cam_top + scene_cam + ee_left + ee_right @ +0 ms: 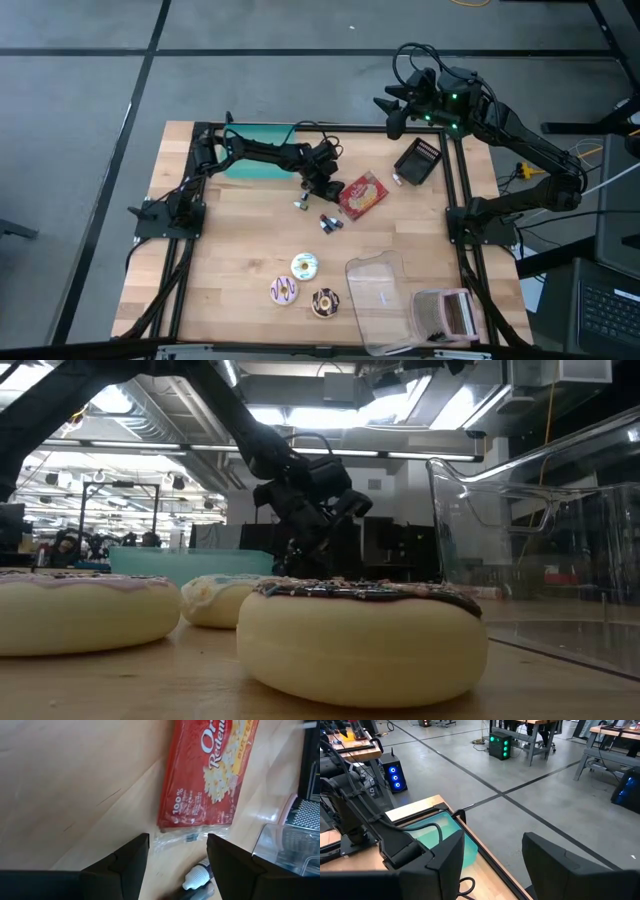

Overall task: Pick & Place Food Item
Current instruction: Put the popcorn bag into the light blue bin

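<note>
Hovering with jaws spread and empty, the left gripper (322, 183) sits just beside the red popcorn packet (363, 194) lying flat mid-table, while the right gripper (392, 108), also spread, waits beyond the table's far edge.

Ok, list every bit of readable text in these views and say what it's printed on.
"100%": red popcorn packet, on its lower part in the left wrist view.
"Or" over "Reden", both cut off: large white lettering on the same packet.
"BUTTER": on the packet's yellow band, blurred, so not certain.
The small print under "100%" is too blurred to read.
</note>
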Motion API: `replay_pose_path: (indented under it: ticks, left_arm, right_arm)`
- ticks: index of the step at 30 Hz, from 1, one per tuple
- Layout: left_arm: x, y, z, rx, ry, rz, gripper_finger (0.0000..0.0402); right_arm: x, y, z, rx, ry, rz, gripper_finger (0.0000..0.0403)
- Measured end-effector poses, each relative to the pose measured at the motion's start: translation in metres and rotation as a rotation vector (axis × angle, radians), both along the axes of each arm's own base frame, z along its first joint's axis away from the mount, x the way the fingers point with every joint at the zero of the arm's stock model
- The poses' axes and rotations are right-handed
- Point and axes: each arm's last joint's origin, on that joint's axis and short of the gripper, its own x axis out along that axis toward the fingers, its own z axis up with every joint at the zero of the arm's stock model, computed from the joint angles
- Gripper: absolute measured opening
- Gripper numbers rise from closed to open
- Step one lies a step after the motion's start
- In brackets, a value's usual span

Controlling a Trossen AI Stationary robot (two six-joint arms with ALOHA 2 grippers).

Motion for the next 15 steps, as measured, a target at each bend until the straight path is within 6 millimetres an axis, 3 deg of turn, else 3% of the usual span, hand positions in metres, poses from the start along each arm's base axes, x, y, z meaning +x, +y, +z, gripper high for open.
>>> replay_pose_path:
  ticks: [8, 15]
  left_arm:
    - [0.0035, -0.0007, 0.0013, 0.014, -0.036, -0.005, 0.0191]
    - [0.0062, -0.0025, 0.0, 0.049, -0.055, -0.01, 0.0113]
  right_arm:
    - [0.0004, -0.0002, 0.0009, -0.002, -0.012, -0.002, 0.0199]
    - [0.0006, -0.0004, 0.002, -0.007, -0.022, -0.005, 0.0199]
